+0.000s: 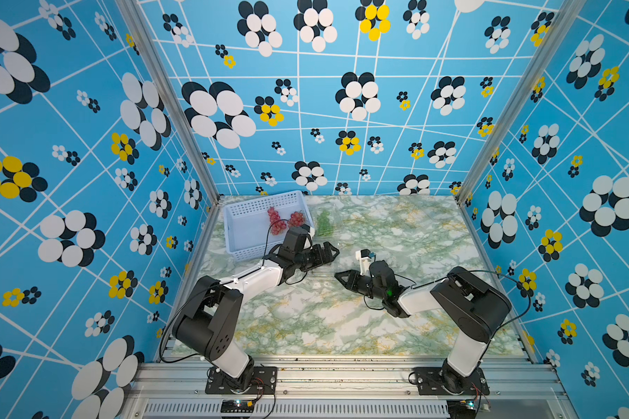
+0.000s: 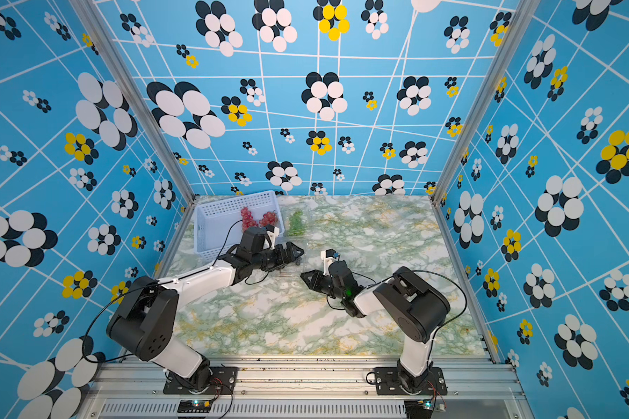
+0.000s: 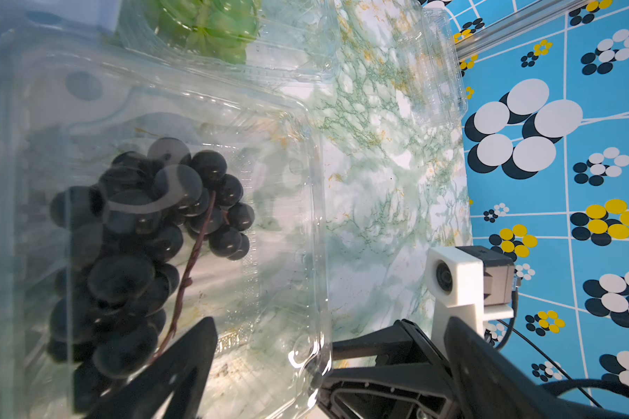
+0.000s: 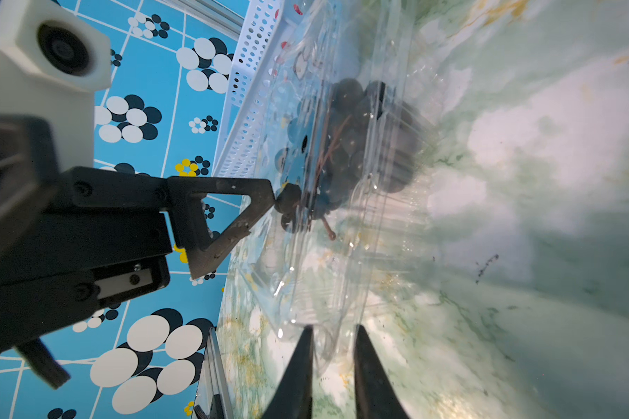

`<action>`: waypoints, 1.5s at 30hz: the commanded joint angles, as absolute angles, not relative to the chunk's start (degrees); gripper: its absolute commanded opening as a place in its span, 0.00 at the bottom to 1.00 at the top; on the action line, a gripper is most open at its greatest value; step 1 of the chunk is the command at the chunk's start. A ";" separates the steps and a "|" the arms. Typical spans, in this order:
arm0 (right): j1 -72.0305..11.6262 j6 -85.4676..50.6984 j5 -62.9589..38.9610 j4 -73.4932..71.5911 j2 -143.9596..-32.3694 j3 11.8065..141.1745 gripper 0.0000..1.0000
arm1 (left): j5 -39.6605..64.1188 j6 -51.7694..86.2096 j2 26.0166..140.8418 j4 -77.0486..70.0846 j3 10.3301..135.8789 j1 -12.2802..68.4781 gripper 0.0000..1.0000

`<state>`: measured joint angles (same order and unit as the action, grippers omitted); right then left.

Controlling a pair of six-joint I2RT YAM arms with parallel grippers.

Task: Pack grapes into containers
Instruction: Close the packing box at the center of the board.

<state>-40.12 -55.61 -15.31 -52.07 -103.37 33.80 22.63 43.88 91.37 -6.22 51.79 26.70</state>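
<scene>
The left pincer (image 1: 330, 253) hung spread wide, the dark grapes (image 3: 135, 232) just below it inside the clear container (image 3: 316, 217). The right pincer (image 4: 333, 337), nearly closed, straddled that container's corner; whether it pinched was unclear.

Clear glossy plastic container (image 3: 318, 203); dark grapes (image 3: 135, 232), smooth glossy skins; pale perforated basket (image 1: 249, 254), matt plastic; counter (image 1: 396, 232), smooth marble-patterned surface; right claw (image 4: 334, 330), matt black, plastic-looking.

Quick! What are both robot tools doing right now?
Left tool: open, at the clear box of dark grapes.
Right tool: almost closed around that box's corner; whether it grips cannot be told.
</scene>
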 commanded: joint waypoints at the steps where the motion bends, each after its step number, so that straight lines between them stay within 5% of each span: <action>1: -40.78 -55.79 -15.21 -49.41 -105.53 33.75 0.20 | 21.88 42.80 90.35 -3.37 50.80 26.72 0.99; 34: -41.02 -56.20 -15.18 -51.42 -106.56 32.43 0.13 | 21.79 41.67 88.62 -1.86 50.72 25.25 1.00; 38: -40.94 -52.89 -12.96 -43.45 -100.31 32.88 0.21 | 22.06 41.15 86.84 -0.55 51.33 24.10 0.99; 45: -39.19 -45.68 -11.16 -26.52 -93.89 40.12 0.59 | 21.46 39.40 80.66 2.93 51.71 21.78 1.00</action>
